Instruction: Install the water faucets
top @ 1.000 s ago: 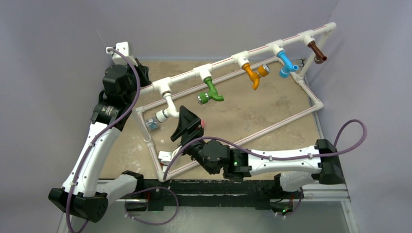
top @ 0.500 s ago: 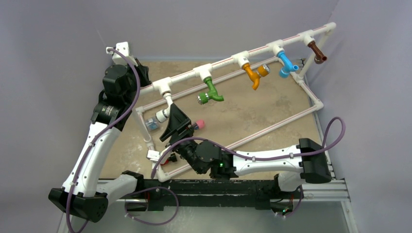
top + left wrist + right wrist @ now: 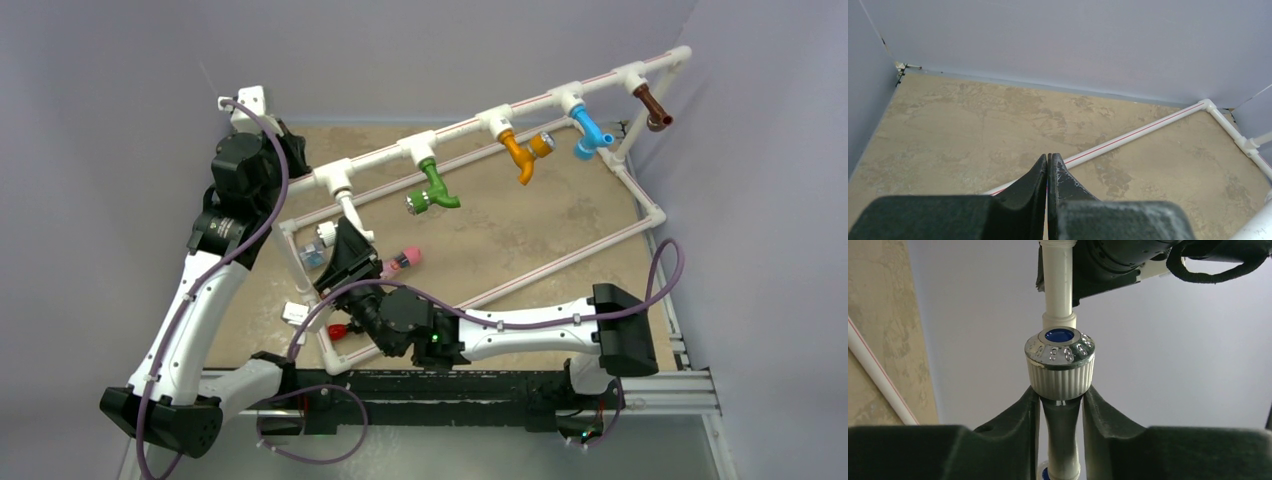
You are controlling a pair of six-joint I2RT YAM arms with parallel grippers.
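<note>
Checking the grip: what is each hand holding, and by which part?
The right hand grips the white faucet by its body just below the ribbed knob. The left hand is shut on nothing.

Soft, diffuse light fills every view, leaving only faint shadows of the white pipe frame (image 3: 333, 177) on the counter (image 3: 560, 215) and no harsh glare. On the white faucet (image 3: 1060, 375) the chromed knob rim shows small bright glints. The dark jaws of the right gripper (image 3: 1060, 392) beside it look slightly soft.
</note>
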